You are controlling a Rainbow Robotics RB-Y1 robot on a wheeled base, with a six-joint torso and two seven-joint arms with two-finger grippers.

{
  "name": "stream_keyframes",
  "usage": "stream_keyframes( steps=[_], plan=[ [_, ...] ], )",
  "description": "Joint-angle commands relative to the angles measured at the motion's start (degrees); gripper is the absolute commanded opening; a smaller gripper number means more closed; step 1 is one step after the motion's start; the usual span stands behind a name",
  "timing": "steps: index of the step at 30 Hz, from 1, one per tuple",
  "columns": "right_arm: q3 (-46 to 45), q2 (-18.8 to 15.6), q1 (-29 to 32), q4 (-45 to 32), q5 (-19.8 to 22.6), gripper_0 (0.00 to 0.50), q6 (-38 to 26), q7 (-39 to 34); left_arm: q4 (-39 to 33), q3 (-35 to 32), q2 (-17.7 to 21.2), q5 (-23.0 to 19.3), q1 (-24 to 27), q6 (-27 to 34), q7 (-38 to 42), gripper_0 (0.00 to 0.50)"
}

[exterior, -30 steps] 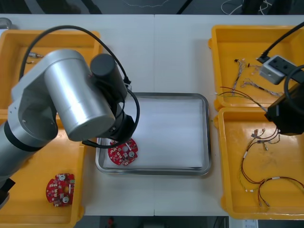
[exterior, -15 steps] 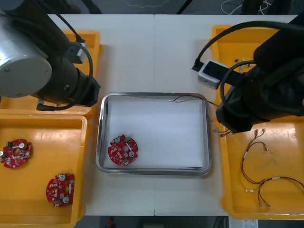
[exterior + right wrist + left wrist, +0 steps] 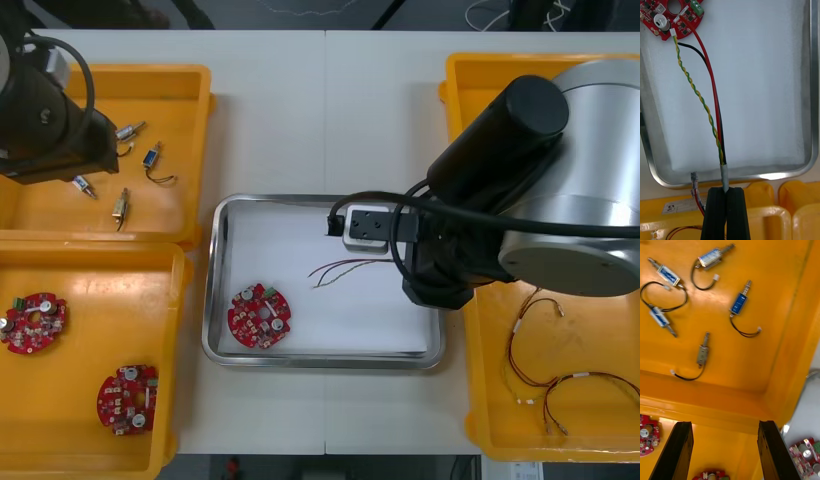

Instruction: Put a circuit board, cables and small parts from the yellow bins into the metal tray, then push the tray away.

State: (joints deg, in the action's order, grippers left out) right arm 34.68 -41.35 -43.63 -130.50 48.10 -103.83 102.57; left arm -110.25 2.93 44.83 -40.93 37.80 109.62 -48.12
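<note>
One cable [image 3: 720,149] gripped in right pincer [image 3: 726,190], over tray [image 3: 813,75] near board [image 3: 672,15], left pincer [image 3: 724,423] wide

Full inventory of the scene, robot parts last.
Table: one, light.
Yellow bins: four, two each side.
Metal tray: one, white inside, centre.
Circuit boards: three, red; one in tray, two in near left bin.
Small metal parts: six, blue or grey, far left bin.
Held cable: one, red, black, yellow-green, over tray.
Loose cables: several, red and yellow, near right bin.
Left gripper: open, over far left bin.
Right gripper: shut on held cable, tray's right side.
</note>
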Motion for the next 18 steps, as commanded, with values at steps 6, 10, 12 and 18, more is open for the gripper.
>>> stream_keyframes(
  steps=[6,10,12,18],
  plan=[
    [11.6,4.1,-1.7,5.9,-6.3,0.000,7.8,2.6,7.3,-8.7,3.2,5.1,1.8,0.4,-2.9,0.500],
    [15.4,4.4,-1.8,8.4,-9.3,0.000,10.4,3.3,9.6,-9.4,3.4,7.2,1.9,-0.3,-3.7,0.500],
    [17.3,4.8,-1.7,10.5,-10.7,0.000,11.7,3.9,10.8,-9.8,3.4,8.9,1.9,-2.6,-4.1,0.500],
    [20.9,5.6,-1.7,15.5,-12.8,0.000,16.5,5.0,14.9,-10.2,3.4,11.3,2.0,-10.7,-4.7,0.500]
  ],
)
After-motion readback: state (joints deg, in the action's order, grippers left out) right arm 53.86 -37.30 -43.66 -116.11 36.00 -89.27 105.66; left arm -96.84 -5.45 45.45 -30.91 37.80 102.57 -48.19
